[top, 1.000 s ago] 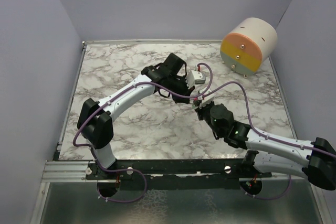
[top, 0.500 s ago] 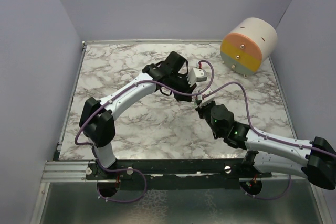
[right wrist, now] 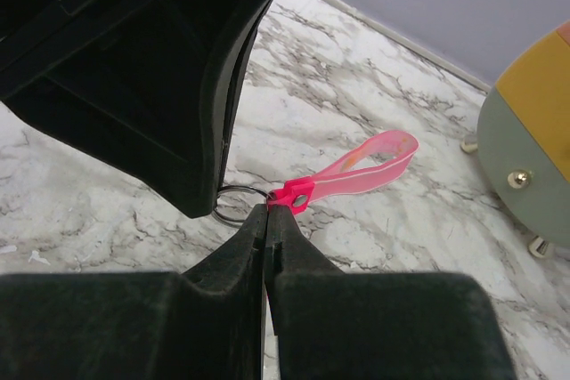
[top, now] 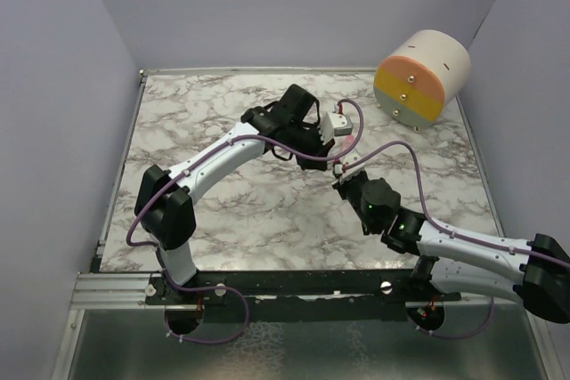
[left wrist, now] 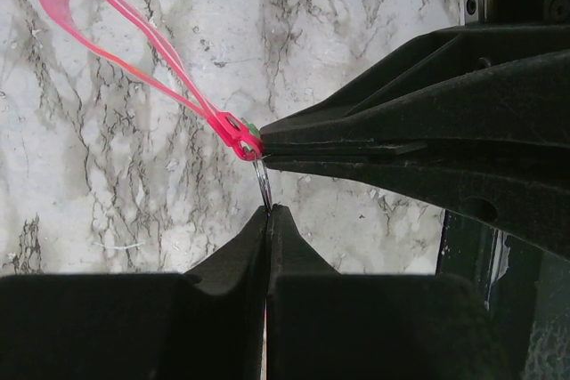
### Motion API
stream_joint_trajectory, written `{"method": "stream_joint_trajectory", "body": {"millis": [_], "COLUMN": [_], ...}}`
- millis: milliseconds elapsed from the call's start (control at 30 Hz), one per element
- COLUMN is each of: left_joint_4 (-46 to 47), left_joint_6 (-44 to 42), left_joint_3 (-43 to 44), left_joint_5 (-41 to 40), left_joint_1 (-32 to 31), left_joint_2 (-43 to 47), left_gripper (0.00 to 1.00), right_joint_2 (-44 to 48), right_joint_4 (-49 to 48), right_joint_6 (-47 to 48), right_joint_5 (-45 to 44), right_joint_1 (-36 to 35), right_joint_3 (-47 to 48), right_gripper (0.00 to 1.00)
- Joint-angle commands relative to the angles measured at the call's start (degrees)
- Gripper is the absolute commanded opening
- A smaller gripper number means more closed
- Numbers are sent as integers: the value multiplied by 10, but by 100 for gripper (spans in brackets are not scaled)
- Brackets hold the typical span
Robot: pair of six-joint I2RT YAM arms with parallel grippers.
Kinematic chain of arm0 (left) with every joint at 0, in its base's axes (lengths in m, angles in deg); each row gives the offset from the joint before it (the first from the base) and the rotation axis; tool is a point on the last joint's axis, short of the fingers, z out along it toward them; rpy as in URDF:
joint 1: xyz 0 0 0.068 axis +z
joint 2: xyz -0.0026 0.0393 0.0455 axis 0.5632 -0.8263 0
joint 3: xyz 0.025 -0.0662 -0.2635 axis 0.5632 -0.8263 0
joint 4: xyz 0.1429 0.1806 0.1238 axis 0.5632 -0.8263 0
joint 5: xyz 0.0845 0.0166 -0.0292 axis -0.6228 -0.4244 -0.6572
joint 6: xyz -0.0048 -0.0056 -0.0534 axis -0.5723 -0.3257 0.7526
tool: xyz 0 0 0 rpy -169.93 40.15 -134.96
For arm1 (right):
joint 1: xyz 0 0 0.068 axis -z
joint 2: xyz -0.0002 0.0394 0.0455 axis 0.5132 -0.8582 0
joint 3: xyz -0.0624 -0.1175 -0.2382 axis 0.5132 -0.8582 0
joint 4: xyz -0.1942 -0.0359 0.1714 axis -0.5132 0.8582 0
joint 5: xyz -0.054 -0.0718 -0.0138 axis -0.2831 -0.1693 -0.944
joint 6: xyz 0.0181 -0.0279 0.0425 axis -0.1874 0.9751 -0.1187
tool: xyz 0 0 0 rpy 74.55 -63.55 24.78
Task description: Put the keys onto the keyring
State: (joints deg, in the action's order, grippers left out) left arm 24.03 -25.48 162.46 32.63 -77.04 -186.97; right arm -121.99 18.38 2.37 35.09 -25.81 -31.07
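A: Pincers first. The left pincer [left wrist: 268,212] comes up from 6 o'clock in its own view, jaws pressed together on the ring [left wrist: 262,182], which stands edge-on above the tips.
B: And the right pincer [right wrist: 266,212]?
A: It enters that view from 3 o'clock, also closed, nipping the head of the pink key [right wrist: 352,170]. The key's loop trails off to 10 o'clock over the table [top: 223,202].
B: Green key [left wrist: 254,129]?
A: Only a speck shows at the pinch, touching the pink head. The rest is hidden.
B: Anything threaded?
A: Cannot tell. The pink head touches the ring's top end, but no view shows the wire through the eye. I judge it mid-threading, nothing confirmed on. Left to do: seat pink, thread green, let go.
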Motion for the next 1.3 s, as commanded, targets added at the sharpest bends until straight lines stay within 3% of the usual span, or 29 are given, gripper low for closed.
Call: {"method": "stream_joint_trajectory", "body": {"millis": [0, 333, 1267], "left_joint_4": [-30, -37, -85], "left_joint_6": [6, 10, 23], "left_joint_3": [15, 23, 129], "left_joint_5": [37, 43, 99], "left_joint_1": [-3, -3, -2], "left_joint_2": [-14, -19, -87], "left_gripper": [0, 0, 0], "right_joint_2": [9, -15, 11], "right_joint_4": [-76, -159, -271], "right_joint_6": [44, 162, 339], "right_joint_5": [-20, 4, 29], "right_joint_1": [0, 1, 0], "right_joint_3": [-4, -40, -79], "right_gripper": [1, 1, 1]}}
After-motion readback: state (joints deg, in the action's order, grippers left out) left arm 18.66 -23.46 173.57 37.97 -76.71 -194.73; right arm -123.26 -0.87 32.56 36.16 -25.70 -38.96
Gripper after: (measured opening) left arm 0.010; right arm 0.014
